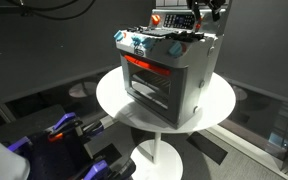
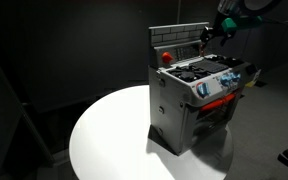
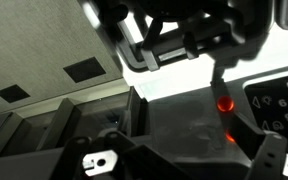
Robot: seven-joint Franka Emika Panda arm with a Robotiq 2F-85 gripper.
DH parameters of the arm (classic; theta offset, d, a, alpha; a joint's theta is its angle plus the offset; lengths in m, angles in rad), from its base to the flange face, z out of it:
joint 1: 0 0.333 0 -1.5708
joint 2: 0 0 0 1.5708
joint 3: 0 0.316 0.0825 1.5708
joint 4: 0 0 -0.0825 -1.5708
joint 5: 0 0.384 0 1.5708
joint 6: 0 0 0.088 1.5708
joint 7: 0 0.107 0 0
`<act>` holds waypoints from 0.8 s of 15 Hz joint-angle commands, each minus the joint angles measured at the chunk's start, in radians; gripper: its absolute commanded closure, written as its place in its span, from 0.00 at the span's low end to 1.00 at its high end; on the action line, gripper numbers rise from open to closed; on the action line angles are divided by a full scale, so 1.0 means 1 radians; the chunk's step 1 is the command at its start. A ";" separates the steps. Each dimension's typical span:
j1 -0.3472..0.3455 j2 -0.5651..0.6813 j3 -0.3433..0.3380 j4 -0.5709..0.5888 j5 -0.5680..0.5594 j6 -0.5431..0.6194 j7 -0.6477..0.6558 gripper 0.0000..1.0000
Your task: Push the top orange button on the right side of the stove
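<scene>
A grey toy stove [image 2: 189,105] is set on the round white worktop [image 2: 99,140]. The tool [image 2: 210,36] is held just above the stove's rear panel; its jaws cannot be made out.

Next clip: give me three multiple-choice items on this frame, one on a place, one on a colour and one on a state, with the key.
1. Where is the end effector?
A. High up by the back of the stove
B. Down on the floor
C. Inside the oven

2. What colour is the top of the table?
A. Green
B. White
C. Brown

3. How does the stove stand?
A. On its side
B. Upside down
C. Upright

Key:
1 A: both exterior views show it up at the rear panel.
2 B: the round top is plainly white.
3 C: the cooktop faces up.
</scene>
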 commanded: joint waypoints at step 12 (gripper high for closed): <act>0.032 -0.086 -0.002 -0.050 0.090 -0.070 -0.033 0.00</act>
